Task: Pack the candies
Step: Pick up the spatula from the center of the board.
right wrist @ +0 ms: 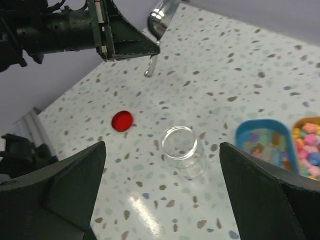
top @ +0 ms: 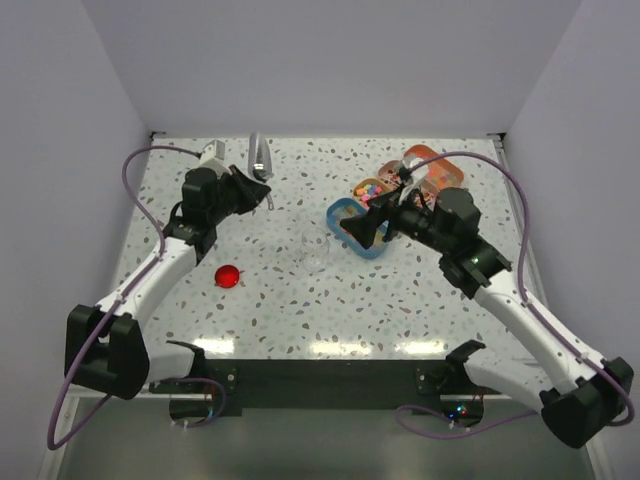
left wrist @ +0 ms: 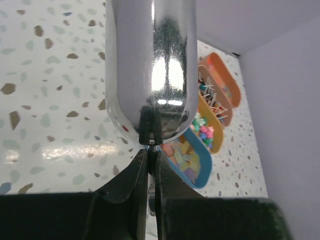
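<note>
We see the left gripper (left wrist: 151,156) clenched on the thin handle of the scoop (left wrist: 150,65). The scoop's silver bowl points toward the far edge of the desk (top: 300,320) and fills the upper middle of the left wrist view. The right gripper (top: 352,230) is spread wide and grasps nothing. From above it hangs over the near end of the blue tray (top: 335,212).

The candies (left wrist: 202,127) lie in four oval trays set side by side at the far right of the desk. The blue one holds pastel pieces and the yellow tray (left wrist: 217,145) holds pink and green bits. Dark and white ones fill the brown tray (left wrist: 226,120). The orange tray (left wrist: 232,85) is farthest out, and small coloured pieces show inside it.

Between the two arms a clear jar (right wrist: 180,150) stands upright with its mouth uncovered, just left of the blue tray. In the right wrist view it sits between the gripper's spread fingers. A red lid (right wrist: 121,120) lies flat on the desk to the jar's left, apart from it and beside the left arm. Purple cables (top: 135,190) loop out from both arms.

The desk is glossy white terrazzo with brown and grey flecks, and lamp glare shows along its near edge. Plain pale walls (top: 330,60) close it in at the back and on both sides.
</note>
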Tool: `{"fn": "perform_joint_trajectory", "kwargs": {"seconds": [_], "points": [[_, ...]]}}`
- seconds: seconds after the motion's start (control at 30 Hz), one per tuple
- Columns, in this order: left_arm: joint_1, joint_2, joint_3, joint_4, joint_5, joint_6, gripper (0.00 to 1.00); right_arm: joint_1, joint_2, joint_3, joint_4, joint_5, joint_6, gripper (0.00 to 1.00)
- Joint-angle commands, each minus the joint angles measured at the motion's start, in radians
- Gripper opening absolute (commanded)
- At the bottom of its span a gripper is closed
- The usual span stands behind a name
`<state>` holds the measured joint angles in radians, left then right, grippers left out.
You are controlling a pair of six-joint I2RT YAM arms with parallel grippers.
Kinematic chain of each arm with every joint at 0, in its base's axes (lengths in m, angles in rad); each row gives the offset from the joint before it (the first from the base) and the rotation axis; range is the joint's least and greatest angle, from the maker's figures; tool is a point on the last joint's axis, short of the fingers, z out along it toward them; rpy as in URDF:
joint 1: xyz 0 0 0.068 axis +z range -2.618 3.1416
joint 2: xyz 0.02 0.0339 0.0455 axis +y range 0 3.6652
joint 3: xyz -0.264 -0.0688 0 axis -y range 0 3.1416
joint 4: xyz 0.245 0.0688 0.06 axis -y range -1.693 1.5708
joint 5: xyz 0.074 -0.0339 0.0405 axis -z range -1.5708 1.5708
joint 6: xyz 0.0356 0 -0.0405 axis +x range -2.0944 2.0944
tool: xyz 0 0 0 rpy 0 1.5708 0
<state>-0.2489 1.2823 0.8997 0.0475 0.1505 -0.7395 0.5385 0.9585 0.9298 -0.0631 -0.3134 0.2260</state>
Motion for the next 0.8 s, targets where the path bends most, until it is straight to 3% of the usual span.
{"fn": "perform_joint_trajectory", "kwargs": {"seconds": [0.0, 0.13, 0.3, 0.47, 0.53, 0.77], "points": [[0.0, -0.046, -0.045, 0.239, 0.237, -0.017, 0.0, 0.006, 0.094, 0.037, 0.185, -0.197, 0.218, 0.99], [0.0, -0.086, -0.114, 0.383, 0.337, -0.081, 0.0, 0.005, 0.285, 0.105, 0.33, -0.291, 0.361, 0.99], [-0.007, -0.093, -0.179, 0.501, 0.403, -0.15, 0.0, 0.005, 0.437, 0.136, 0.657, -0.351, 0.539, 0.98], [-0.026, -0.093, -0.205, 0.54, 0.426, -0.158, 0.0, 0.005, 0.591, 0.234, 0.844, -0.404, 0.682, 0.71], [-0.03, -0.093, -0.212, 0.561, 0.434, -0.167, 0.0, 0.005, 0.655, 0.257, 0.937, -0.408, 0.729, 0.66], [-0.053, -0.093, -0.231, 0.607, 0.457, -0.179, 0.0, 0.005, 0.761, 0.316, 0.984, -0.435, 0.754, 0.56]]}}
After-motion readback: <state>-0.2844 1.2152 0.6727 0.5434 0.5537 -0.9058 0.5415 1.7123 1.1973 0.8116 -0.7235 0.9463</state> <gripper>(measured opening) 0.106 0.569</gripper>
